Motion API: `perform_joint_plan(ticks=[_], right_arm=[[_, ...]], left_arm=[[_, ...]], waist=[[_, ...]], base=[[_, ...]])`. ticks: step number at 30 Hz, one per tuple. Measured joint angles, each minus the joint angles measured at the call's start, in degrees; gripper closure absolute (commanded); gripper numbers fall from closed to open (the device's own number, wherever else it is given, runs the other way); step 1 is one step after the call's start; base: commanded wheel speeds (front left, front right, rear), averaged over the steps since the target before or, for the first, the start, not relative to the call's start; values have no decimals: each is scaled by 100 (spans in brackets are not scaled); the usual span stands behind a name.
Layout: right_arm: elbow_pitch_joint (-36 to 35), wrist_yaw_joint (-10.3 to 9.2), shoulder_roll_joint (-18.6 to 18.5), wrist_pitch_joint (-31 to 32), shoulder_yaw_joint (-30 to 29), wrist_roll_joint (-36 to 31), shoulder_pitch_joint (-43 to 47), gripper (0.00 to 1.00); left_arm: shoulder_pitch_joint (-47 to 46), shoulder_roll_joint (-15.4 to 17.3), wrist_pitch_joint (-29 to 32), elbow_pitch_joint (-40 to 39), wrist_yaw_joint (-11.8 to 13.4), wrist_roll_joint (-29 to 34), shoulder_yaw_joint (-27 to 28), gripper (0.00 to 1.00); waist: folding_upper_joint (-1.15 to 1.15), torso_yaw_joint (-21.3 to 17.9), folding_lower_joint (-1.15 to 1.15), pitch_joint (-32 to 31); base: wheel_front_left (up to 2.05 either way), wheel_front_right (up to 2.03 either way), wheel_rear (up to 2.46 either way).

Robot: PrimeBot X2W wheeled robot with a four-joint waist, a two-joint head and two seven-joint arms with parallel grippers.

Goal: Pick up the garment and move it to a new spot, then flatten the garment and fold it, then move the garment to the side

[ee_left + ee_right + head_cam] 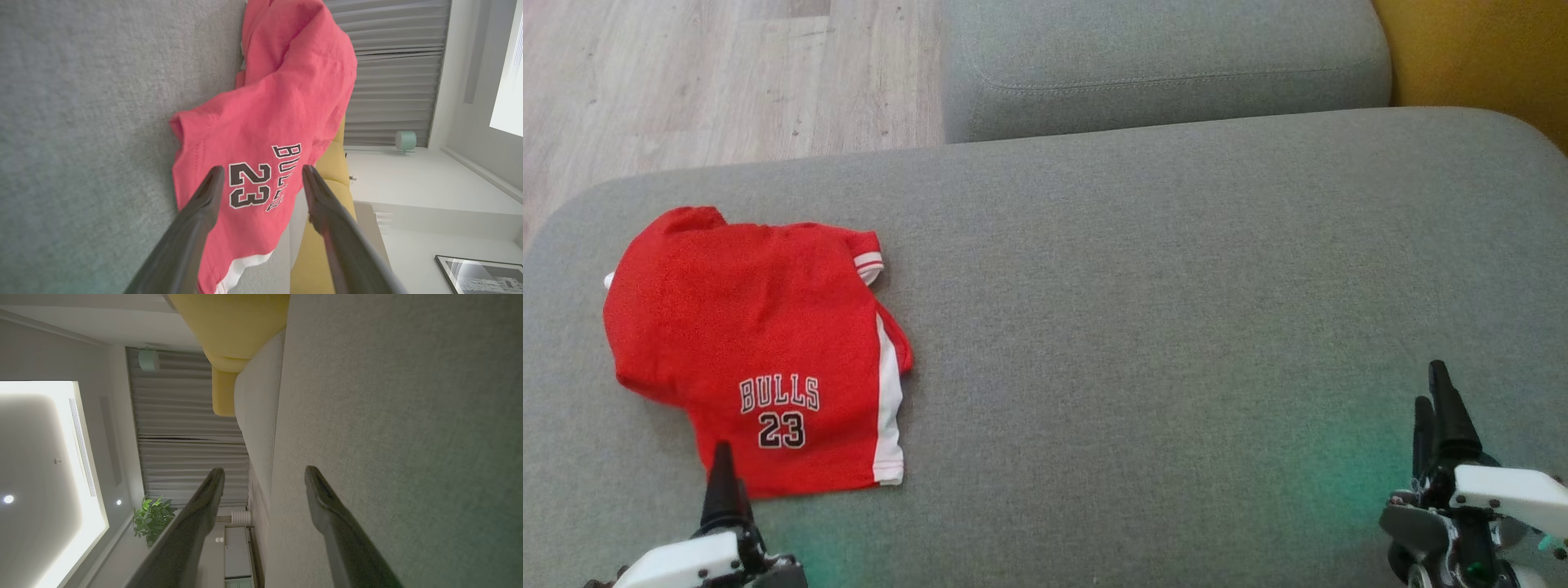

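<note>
The garment (756, 351) is a red jersey with white trim and "BULLS 23" printed on it. It lies loosely bunched on the left part of the grey cushion (1143, 327). My left gripper (723, 478) sits just at the jersey's near hem, fingers pointing at it. In the left wrist view the garment (278, 122) fills the space ahead of the left gripper (263, 173), whose jaws stand open with nothing between them. My right gripper (1436, 400) hovers far to the right over bare cushion; the right wrist view shows the right gripper (264, 473) open and empty.
A second grey cushion (1160, 65) lies beyond the first. Wooden floor (711, 73) shows at the upper left, a yellow seat (1486, 57) at the upper right. The cushion's rounded edge runs close to the jersey's left side.
</note>
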Motion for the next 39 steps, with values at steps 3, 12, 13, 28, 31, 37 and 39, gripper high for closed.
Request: perform_joint_plan(ticks=[3, 12, 13, 28, 31, 37, 39], right_arm=[[-49, 0, 0, -47, -7, -165, -2, 0], [-336, 0, 0, -194, -12, -1169, -21, 0], [-378, 0, 0, -196, -12, -1312, -29, 0], [-845, 0, -1, -497, 292, -3494, -32, 0], [-855, 0, -1, -548, 323, -3795, -32, 0], [-884, 0, -1, -650, 387, -4417, -32, 0], [-888, 0, -1, -692, 412, -4624, -32, 0]], left_arm=[[-1, 0, -47, -33, 0, 81, 24, 0], [-4, 1, -188, -189, 0, 592, 183, 0], [-8, 0, -204, -232, 1, 666, 190, 0], [-14, 2, -503, -1026, 302, 2348, -115, 0], [-14, 2, -554, -1104, 310, 2662, -224, 0], [-14, 5, -659, -1213, 359, 3308, -434, 0], [-14, 5, -694, -1232, 385, 3512, -508, 0]], waist=[[0, 1, 0, -1], [0, 5, 0, 7], [0, 6, 0, 9], [0, -41, 0, 53], [0, -49, 0, 59], [0, -54, 0, 70], [0, -55, 0, 70]], base=[[0, 0, 0], [0, 0, 0], [0, 0, 0], [0, 0, 0], [0, 0, 0], [0, 0, 0], [0, 0, 0]])
